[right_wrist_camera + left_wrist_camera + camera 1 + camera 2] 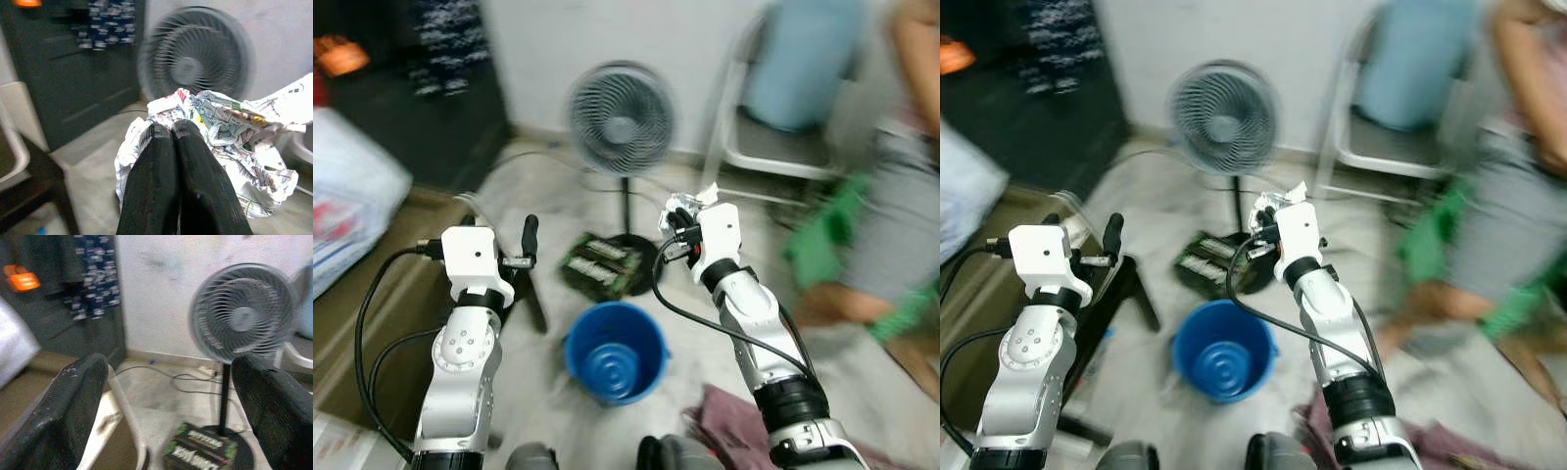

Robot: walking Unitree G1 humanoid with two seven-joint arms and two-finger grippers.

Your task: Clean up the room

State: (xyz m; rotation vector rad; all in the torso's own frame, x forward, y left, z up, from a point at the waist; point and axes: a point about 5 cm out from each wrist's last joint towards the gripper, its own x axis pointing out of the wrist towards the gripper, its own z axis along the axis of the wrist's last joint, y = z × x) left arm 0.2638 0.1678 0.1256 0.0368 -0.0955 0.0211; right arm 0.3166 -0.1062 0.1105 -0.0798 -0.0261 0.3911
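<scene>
Right claw (172, 129) pinched shut on a crumpled printed wrapper (230, 142); its print is too blurred to read. The wrapper bunches around the fingertips with no clear long axis, held above and beyond a blue bucket (615, 351). Left claw (171, 396) spread wide, holding nothing. A fan (621, 117) stands beyond both claws, and a dark green box (200, 453) with unreadable lettering lies at its base.
</scene>
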